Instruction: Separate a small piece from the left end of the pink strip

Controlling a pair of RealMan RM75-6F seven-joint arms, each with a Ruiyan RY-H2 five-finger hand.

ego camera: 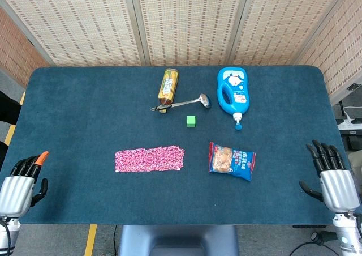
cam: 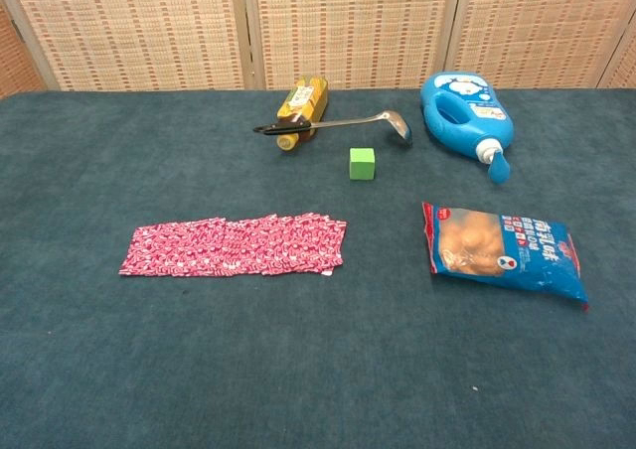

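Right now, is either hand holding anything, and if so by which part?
Nothing is held. The left hand and right hand both sit at the table's near corners with nothing in them, well apart from the pink strip, which lies untouched.

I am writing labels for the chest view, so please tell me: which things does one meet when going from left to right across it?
Flat pink patterned strip → yellow bottle lying on its side → small green cube → blue detergent jug with spout → blue snack bag. The metal ladle overlaps the bottle, so I leave it out.
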